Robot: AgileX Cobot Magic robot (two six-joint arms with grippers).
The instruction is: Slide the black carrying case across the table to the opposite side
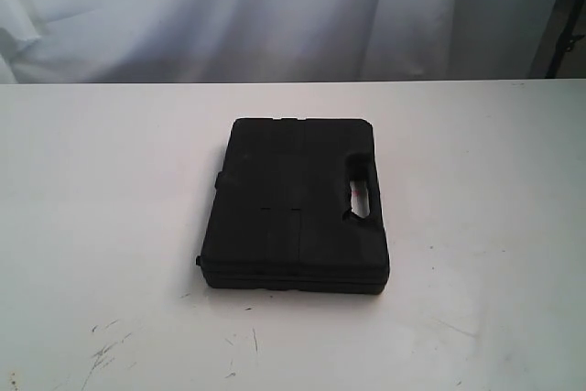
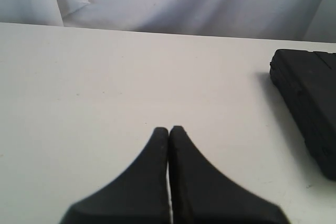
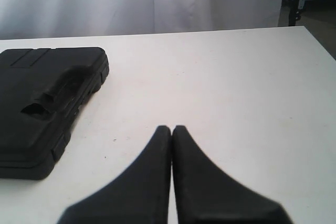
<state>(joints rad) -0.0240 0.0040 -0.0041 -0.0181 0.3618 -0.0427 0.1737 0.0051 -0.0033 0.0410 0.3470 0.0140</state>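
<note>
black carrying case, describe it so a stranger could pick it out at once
A wide white table fills the exterior view. Near its middle lies the black carrying case, flat and closed. It is the one dark rectangular slab on the white, with a handle cutout at its right edge.

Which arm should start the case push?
Probably right. The right gripper, shut, sits nearer the black carrying case, on the side of its handle. In the left wrist view the case only shows at the frame's edge, further from the shut left gripper. Neither touches it.

Left tool (image 2: 169, 129) and right tool (image 3: 171, 128) both closed, empty.
</note>
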